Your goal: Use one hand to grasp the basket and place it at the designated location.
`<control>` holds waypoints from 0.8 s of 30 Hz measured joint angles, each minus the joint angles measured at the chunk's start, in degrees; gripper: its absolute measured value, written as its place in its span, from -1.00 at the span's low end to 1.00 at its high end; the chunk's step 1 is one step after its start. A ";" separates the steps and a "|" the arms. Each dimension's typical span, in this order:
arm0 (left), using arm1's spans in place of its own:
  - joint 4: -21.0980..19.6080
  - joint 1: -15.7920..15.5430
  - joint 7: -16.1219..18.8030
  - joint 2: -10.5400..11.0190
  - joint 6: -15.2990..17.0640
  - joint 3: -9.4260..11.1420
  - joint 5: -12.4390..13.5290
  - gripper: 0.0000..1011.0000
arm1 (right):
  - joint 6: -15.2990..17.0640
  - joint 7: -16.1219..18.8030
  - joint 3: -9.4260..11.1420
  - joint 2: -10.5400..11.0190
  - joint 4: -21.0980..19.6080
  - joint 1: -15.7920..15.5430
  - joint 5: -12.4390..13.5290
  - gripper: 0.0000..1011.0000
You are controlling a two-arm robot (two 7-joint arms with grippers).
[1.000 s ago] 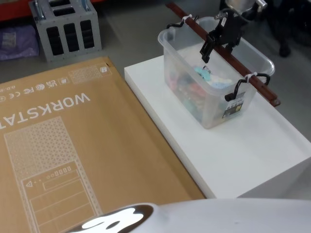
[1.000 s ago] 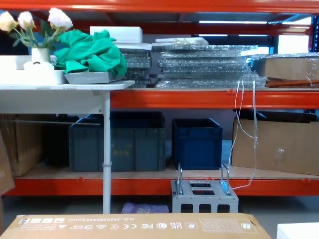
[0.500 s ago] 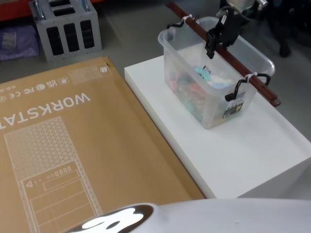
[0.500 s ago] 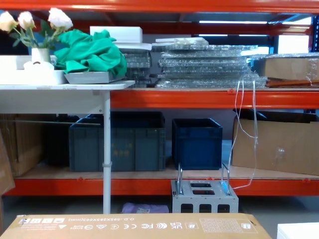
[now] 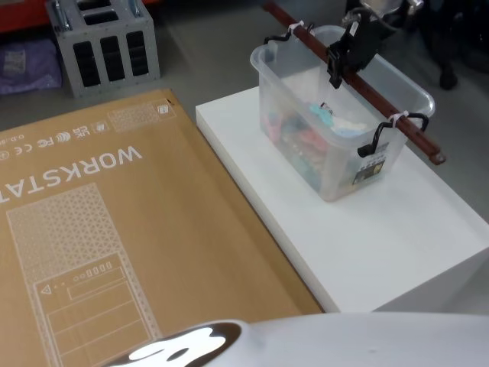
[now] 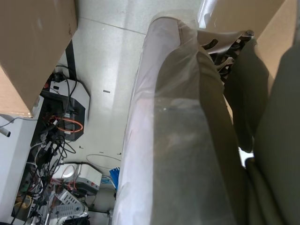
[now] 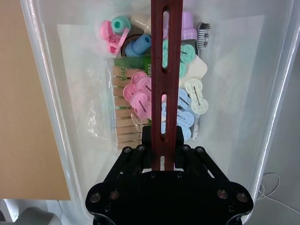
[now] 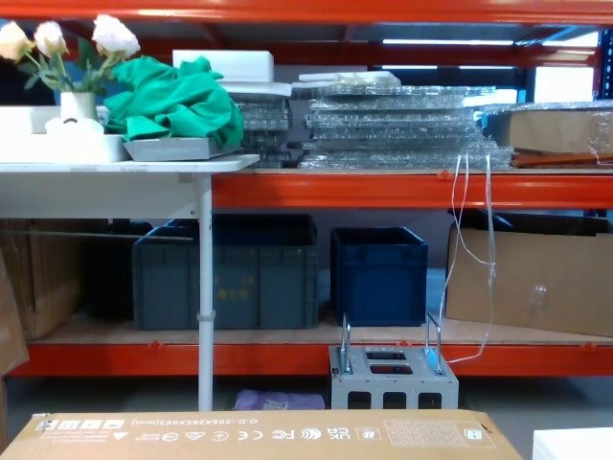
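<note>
Two black fingers (image 7: 146, 138) of the right gripper (image 7: 162, 140) are clamped on the maroon handle (image 7: 166, 56) at mid-length. Beneath it, the basket (image 5: 306, 107), holding coloured pegs (image 7: 140, 96), is at the far end of the white block (image 5: 367, 229), beside a cardboard box (image 5: 114, 229).

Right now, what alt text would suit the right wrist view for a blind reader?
The robot's black right hand grips a dark red slotted bar handle. Beneath it, a translucent basket holds pastel plastic clips and a pack of wooden clothespins.
</note>
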 joint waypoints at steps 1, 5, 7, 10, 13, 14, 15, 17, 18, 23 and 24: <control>0.00 0.00 0.00 0.00 0.00 0.00 0.00 -1.00 | 0.03 -0.03 0.12 0.17 -0.20 -0.01 0.08 -0.53; 0.00 0.00 0.00 0.00 0.00 0.00 0.00 -1.00 | 0.05 -0.09 0.47 0.74 -0.95 0.00 0.32 -0.53; 0.00 0.00 0.00 0.00 0.00 0.00 0.00 -1.00 | 0.11 -0.12 0.80 1.28 -1.84 0.03 0.57 -0.53; 0.00 0.00 0.00 0.00 0.00 0.00 0.00 -1.00 | 0.31 -0.14 1.26 2.12 -3.22 0.04 0.92 -0.53; 0.00 0.00 0.00 0.00 0.00 0.00 0.00 -1.00 | 0.53 -0.15 1.75 2.99 -4.69 0.13 1.23 -0.53; 0.00 0.00 0.00 0.00 0.00 0.00 0.00 -1.00 | 0.57 -0.14 1.83 3.13 -4.93 0.16 1.29 -0.53; 0.00 0.00 0.00 0.00 0.00 0.00 0.00 -1.00 | 0.61 -0.13 1.96 3.32 -5.27 0.21 1.36 -0.53; 0.00 0.00 0.00 0.00 0.00 0.00 0.00 -1.00 | 0.74 -0.10 2.19 3.69 -5.93 0.30 1.48 -0.53; 0.00 0.00 0.00 0.00 0.00 0.00 0.00 -1.00 | 0.82 0.01 2.55 4.37 -7.01 0.49 1.65 -0.53; 0.00 0.00 0.00 0.00 0.00 0.00 0.00 -1.00 | 1.10 0.40 3.33 5.94 -9.78 0.96 2.01 -0.53; 0.00 0.00 0.00 0.00 0.00 0.00 0.00 -1.00 | 1.15 0.46 3.48 6.24 -10.42 1.03 2.04 -0.53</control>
